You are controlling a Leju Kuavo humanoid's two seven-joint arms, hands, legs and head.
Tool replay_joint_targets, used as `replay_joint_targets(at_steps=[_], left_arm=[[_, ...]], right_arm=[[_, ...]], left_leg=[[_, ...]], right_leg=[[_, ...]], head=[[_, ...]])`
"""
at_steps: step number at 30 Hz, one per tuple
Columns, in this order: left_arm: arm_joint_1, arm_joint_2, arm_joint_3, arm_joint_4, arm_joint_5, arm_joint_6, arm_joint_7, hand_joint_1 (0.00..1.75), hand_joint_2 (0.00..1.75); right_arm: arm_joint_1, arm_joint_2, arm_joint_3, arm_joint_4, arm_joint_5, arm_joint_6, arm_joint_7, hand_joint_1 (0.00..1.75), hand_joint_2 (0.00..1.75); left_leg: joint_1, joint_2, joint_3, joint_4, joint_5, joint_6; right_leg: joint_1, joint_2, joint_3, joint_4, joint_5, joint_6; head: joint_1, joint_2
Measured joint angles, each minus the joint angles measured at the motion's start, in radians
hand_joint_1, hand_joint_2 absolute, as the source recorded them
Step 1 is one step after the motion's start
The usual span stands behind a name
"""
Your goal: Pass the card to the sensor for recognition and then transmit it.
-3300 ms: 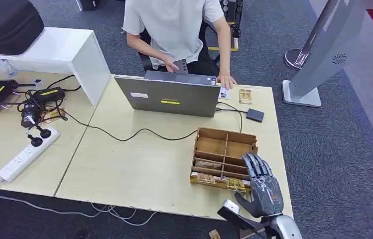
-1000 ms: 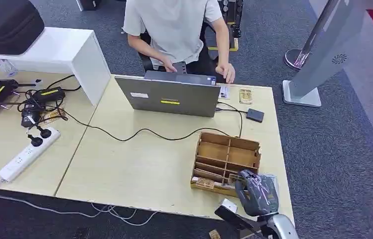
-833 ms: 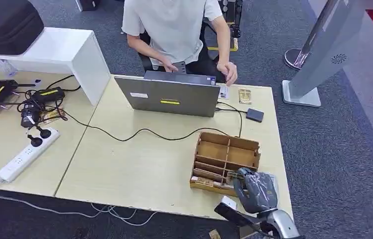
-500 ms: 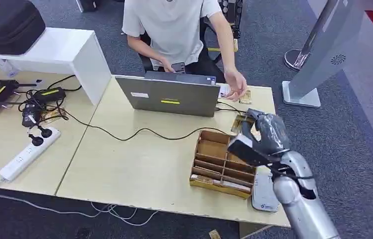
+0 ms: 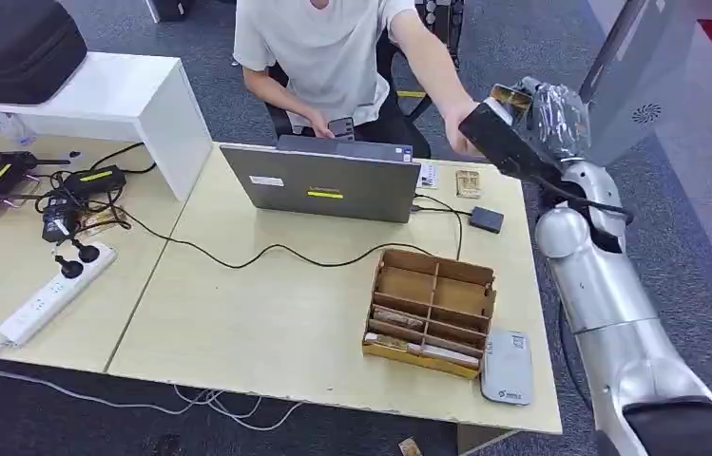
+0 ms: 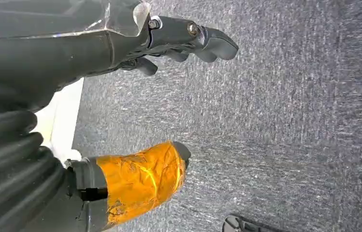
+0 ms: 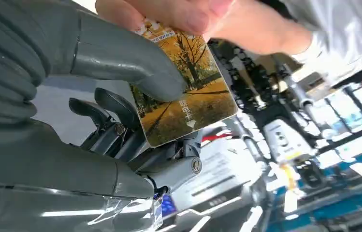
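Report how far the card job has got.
Done: the card is out of the wooden organizer and lifted high. Whether it passed the sensor cannot be told.
In hand: the right hand pinches the card while a person's hand grips its other end, so the handover is underway.
Left: the robot's letting go of the card.

Pale wood worktop [image 5: 266, 313], open grey laptop [image 5: 321, 180] at its far edge, black cable [image 5: 238, 261] trailing across it, compartmented wooden organiser box [image 5: 428, 302] near the front right, white power strip [image 5: 48, 296] at left, black hard case [image 5: 9, 43] on a white shelf [image 5: 133, 95], grey carpet floor [image 5: 675, 228]
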Motion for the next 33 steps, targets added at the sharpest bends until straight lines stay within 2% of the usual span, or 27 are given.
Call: replay_joint_targets(at_steps=[3, 4, 8, 15, 20, 27, 33], left_arm=[[0.0, 0.0, -0.002, 0.0, -0.005, -0.001, -0.002, 0.0, 1.75], [0.0, 0.0, -0.002, 0.0, -0.005, -0.002, -0.003, 0.0, 1.75], [0.0, 0.0, -0.011, 0.002, -0.021, -0.01, 0.0, 0.0, 1.75], [0.0, -0.001, -0.02, 0.005, -0.027, -0.02, 0.028, 0.0, 1.75], [0.0, -0.001, -0.02, 0.005, -0.018, -0.013, 0.034, 0.0, 1.75], [0.006, -0.001, -0.02, 0.005, -0.002, -0.005, 0.036, 0.0, 1.75], [0.008, -0.001, -0.02, 0.005, 0.014, -0.005, 0.045, 0.0, 1.75]], right_arm=[[-0.033, 0.006, -0.011, 0.071, 0.0, -0.011, 0.01, 1.75, 1.75], [-0.035, 0.007, -0.016, 0.085, 0.0, -0.011, 0.011, 0.0, 1.75], [-0.066, 0.014, -0.031, 0.159, -0.005, -0.024, 0.011, 0.0, 1.75], [-0.065, 0.014, -0.054, 0.214, -0.01, -0.037, 0.0, 0.0, 1.75], [-0.058, -0.013, -0.094, 0.236, -0.047, -0.04, -0.012, 0.0, 1.75], [0.011, -0.159, -0.248, 0.261, -0.178, -0.05, -0.043, 0.0, 1.75], [0.131, -0.283, -0.416, 0.293, -0.284, -0.068, -0.065, 0.0, 1.75]], left_leg=[[0.0, -0.001, 0.0, 0.0, 0.0, 0.0], [0.0, -0.001, -0.001, 0.0, 0.0, 0.0], [0.0, -0.002, -0.002, 0.0, 0.0, 0.0], [0.0, -0.001, -0.002, 0.0, 0.0, 0.0], [0.0, -0.002, -0.002, 0.001, 0.0, 0.0], [0.0, -0.008, -0.004, 0.001, 0.0, 0.001], [0.0, -0.009, -0.004, 0.001, -0.002, 0.004]], right_leg=[[0.0, 0.0, 0.0, 0.0, 0.0, 0.0], [0.0, -0.001, 0.0, 0.0, 0.0, 0.0], [0.0, -0.002, -0.002, 0.0, 0.0, 0.0], [0.0, -0.001, -0.002, -0.001, 0.0, 0.0], [0.0, -0.002, -0.003, -0.001, 0.0, 0.0], [0.0, -0.007, -0.001, -0.003, 0.0, 0.0], [0.0, -0.008, -0.001, -0.004, -0.001, 0.002]], head=[[0.0, 0.0], [0.0, 0.0], [0.0, 0.0], [0.0, 0.0], [0.0, 0.0], [0.0, 0.0], [0.0, 0.0]])
